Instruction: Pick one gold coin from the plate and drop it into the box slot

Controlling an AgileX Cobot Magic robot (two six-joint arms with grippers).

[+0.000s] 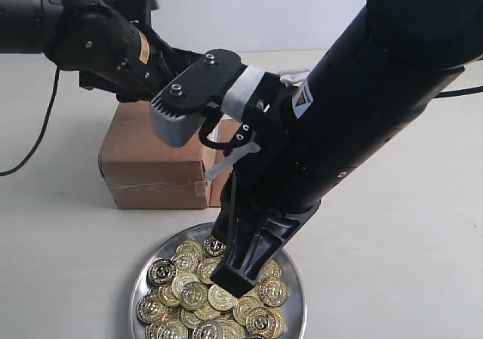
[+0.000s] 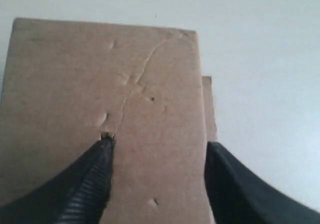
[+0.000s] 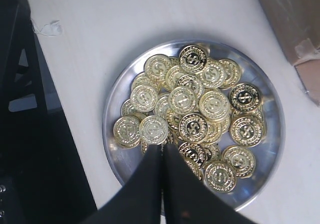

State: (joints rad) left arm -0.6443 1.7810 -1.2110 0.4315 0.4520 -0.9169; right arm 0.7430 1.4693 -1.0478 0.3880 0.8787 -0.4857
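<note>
The left pincer (image 2: 159, 144) is about half open over the cardboard box (image 2: 65, 69) and holds nothing; the slot (image 2: 106, 135) lies right at the tip of one of its jaws. The right pincer (image 3: 162, 148) is pressed shut, with nothing seen between its tips, pointing down at the gold coins (image 3: 182, 99) heaped on the silver plate (image 3: 116, 156) directly beneath it

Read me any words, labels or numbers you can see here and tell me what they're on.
Nothing can be read as words.
Yellow sticker on the left arm: too blurred.
Yellow triangle sticker on the right arm: too small.
Gold coins: embossed marks, illegible.
Box: no print in view.
</note>
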